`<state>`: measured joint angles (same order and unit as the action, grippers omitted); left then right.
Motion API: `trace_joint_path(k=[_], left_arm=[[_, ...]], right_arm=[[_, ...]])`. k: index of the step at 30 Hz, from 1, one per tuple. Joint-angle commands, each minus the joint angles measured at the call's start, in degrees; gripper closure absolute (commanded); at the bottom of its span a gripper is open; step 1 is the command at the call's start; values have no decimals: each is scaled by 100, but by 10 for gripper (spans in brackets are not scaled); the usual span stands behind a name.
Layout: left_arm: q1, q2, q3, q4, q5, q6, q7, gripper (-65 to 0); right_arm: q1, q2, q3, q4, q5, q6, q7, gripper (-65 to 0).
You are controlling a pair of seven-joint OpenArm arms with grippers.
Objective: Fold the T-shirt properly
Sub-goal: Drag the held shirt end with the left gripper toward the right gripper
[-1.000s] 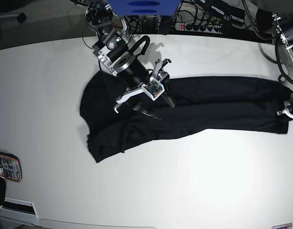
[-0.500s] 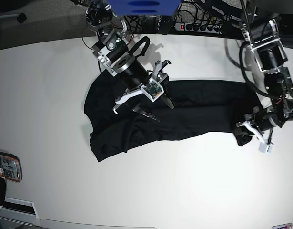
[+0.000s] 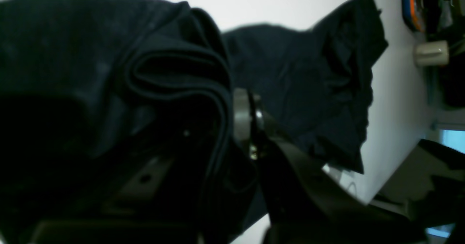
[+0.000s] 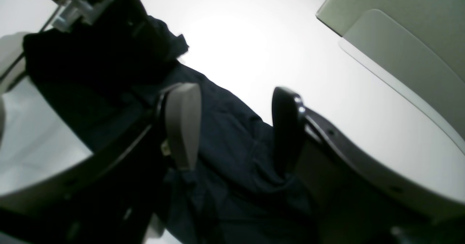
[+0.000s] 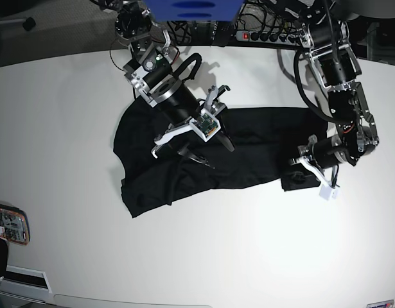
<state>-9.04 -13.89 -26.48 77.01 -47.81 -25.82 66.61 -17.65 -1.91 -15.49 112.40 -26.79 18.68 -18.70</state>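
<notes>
The black T-shirt (image 5: 210, 160) lay across the white table (image 5: 69, 115), its right end now drawn inward. The left gripper (image 5: 300, 168) stayed clenched on that bunched hem; the right gripper (image 5: 207, 144) hovered unclenched above the middle.

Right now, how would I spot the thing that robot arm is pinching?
Look at the big white table; a long black T-shirt lies across its middle. At the shirt's end on the base view's right, the left gripper is shut on a bunched fold. It is the only cloth there, soft, dark and wrinkled.
</notes>
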Motion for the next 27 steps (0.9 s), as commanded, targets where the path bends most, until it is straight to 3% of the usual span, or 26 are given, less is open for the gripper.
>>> trace_joint_path(k=[1, 14, 19, 22, 23, 25, 27], left_arm=[[-164, 40, -3, 250, -146, -33, -107, 0], [-68, 541, 1035, 356, -137, -33, -160, 0], [143, 505, 1290, 356, -129, -33, -626, 0], [187, 330, 1483, 365, -164, -33, -573, 0], [196, 259, 1606, 365, -173, -33, -547, -12], [258, 163, 1782, 409, -181, -59, -608, -116], [302, 84, 1949, 637, -181, -77, -731, -132]], right_arm=[[46, -42, -38, 123, 63, -26, 160, -298], [11, -42, -29, 114, 63, -26, 160, -298], [2, -42, -29, 114, 63, -26, 151, -298], [11, -42, -65, 114, 63, -26, -60, -299], [29, -42, -65, 114, 63, -26, -174, -299], [29, -42, -65, 114, 63, -17, -262, -300], [11, -42, -65, 114, 63, -17, -262, -300]])
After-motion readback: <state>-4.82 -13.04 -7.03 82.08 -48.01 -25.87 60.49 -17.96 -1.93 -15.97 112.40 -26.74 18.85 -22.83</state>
